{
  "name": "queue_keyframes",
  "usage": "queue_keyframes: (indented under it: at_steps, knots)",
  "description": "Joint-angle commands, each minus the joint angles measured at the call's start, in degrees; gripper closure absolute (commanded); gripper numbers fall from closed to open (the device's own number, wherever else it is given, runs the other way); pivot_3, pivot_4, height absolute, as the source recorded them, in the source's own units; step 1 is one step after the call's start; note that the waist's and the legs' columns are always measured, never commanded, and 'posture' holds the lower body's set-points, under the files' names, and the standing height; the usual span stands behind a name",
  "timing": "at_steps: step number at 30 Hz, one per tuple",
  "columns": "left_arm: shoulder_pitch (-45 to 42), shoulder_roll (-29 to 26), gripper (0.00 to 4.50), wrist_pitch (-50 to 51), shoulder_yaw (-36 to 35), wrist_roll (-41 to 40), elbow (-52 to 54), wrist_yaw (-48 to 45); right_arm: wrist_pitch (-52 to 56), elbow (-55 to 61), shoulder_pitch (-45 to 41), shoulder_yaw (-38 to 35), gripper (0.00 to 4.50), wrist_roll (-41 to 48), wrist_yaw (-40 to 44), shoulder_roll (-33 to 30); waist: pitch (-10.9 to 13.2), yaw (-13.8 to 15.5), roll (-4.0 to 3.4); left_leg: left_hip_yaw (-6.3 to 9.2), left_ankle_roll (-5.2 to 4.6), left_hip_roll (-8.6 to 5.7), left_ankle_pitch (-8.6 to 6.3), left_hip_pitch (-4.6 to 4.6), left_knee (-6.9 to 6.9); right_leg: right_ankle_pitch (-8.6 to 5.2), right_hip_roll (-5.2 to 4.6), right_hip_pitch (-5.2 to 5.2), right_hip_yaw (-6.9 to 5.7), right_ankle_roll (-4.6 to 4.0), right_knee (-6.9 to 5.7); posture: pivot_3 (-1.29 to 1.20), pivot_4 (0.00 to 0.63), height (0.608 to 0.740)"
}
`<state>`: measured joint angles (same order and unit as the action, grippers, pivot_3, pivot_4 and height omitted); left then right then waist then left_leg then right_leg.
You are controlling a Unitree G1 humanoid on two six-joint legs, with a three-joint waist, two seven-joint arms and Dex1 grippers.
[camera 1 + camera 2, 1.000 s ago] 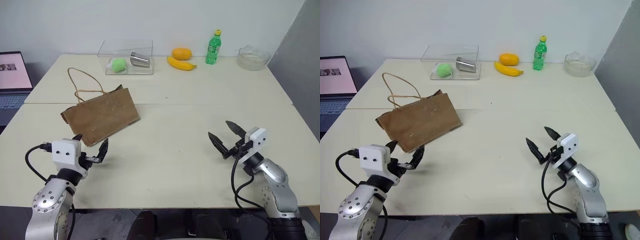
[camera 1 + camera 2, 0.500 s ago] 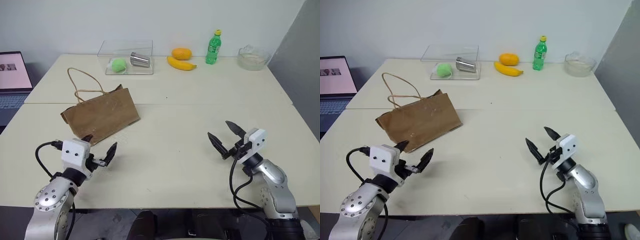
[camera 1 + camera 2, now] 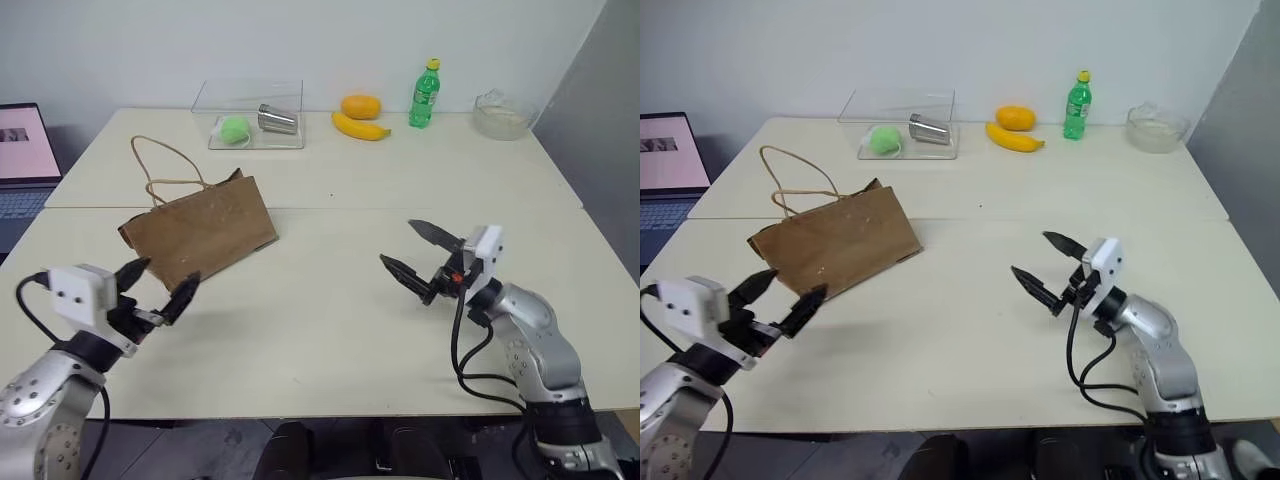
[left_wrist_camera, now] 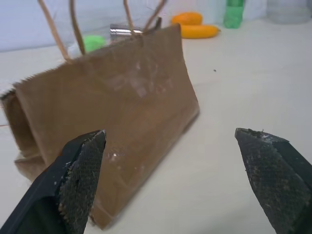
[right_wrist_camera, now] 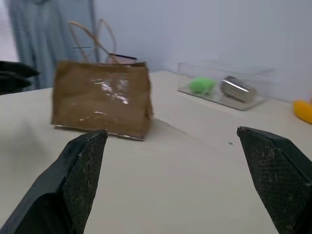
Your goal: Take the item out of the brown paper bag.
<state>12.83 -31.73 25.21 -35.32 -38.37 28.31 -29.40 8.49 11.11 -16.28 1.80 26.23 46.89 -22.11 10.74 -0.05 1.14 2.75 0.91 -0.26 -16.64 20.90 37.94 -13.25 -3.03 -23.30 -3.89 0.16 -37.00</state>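
Brown paper bag (image 3: 198, 229) stood on the bench (image 3: 330, 330), mouth and handles up, item presumably inside, unseen; left claw (image 3: 158, 287) released just beside bag; right claw (image 3: 412, 256) released, aimed bagward.

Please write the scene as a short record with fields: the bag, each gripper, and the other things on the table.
bag: brown paper bag stands on the table, handles up; nothing of its contents shows
left gripper: left gripper open, holding nothing, just in front of the bag's near edge
right gripper: right gripper open, holding nothing, above the bare table, apart from the bag
far edge: clear box with green ball and metal cup; banana; orange fruit; green bottle; glass bowl
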Motion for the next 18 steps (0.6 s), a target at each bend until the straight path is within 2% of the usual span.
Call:
queue_keyframes:
  at_steps: [1,3,5,9,11,15,18]
  knots:
    - [-0.7,-2.8,0.05,5.1,-8.2,-9.7,1.5,2.0,2.1,1.1,-3.9,1.3,0.00,3.2,5.0,-0.8,0.0,0.0,0.01,0.02,0.00,0.01,0.00,-0.01,-0.01,0.00,0.00,0.00,-0.01,0.00,0.00,0.00,0.150,0.740]
    - [-1.0,-5.3,0.05,7.4,-10.5,-12.5,-1.7,0.7,3.1,0.9,-5.9,2.8,0.00,3.9,7.6,-1.0,0.0,0.0,0.00,0.06,0.00,0.02,0.00,-0.01,-0.02,0.00,0.01,0.00,-0.05,0.00,-0.01,0.00,0.150,0.740]
    - [-3.0,-10.1,0.05,9.3,-11.9,-13.5,-7.5,-2.3,5.7,2.0,-7.7,4.5,0.00,5.3,10.8,-1.9,0.0,0.0,-0.01,0.06,0.00,0.01,0.00,-0.02,-0.02,-0.01,0.02,0.00,-0.06,-0.01,-0.02,0.00,0.150,0.740]
    - [-8.8,-18.9,0.05,10.9,-11.8,-13.2,-18.2,-8.0,7.8,3.0,-9.3,5.7,0.00,6.7,14.1,-2.9,0.0,0.2,0.03,0.13,0.00,-0.03,0.00,0.00,-0.02,-0.02,0.17,0.00,-0.16,-0.02,-0.01,0.00,0.150,0.740]
    - [-11.3,-21.4,0.05,11.4,-11.0,-12.8,-22.5,-10.4,8.1,2.8,-9.8,5.8,0.00,6.6,14.4,-2.7,0.0,0.1,0.03,0.10,0.00,-0.03,0.00,0.01,-0.02,-0.01,0.19,-0.01,-0.12,-0.02,0.02,0.00,0.150,0.740]
    - [-18.6,-26.9,0.05,10.7,-3.2,-8.5,-33.6,-18.4,7.7,2.5,-10.8,5.8,0.00,6.1,14.6,-1.9,0.0,0.0,0.03,-0.03,0.01,-0.07,0.00,0.00,-0.04,-0.01,0.16,-0.04,0.00,-0.01,0.02,0.00,0.150,0.740]
    - [-24.4,-29.0,0.05,9.0,1.8,-4.9,-40.3,-22.3,7.9,3.3,-10.7,5.8,0.00,6.0,14.2,-1.7,0.0,0.0,0.03,-0.02,0.01,-0.04,0.00,0.02,-0.06,-0.01,0.18,-0.09,-0.03,-0.01,-0.01,0.00,0.150,0.740]
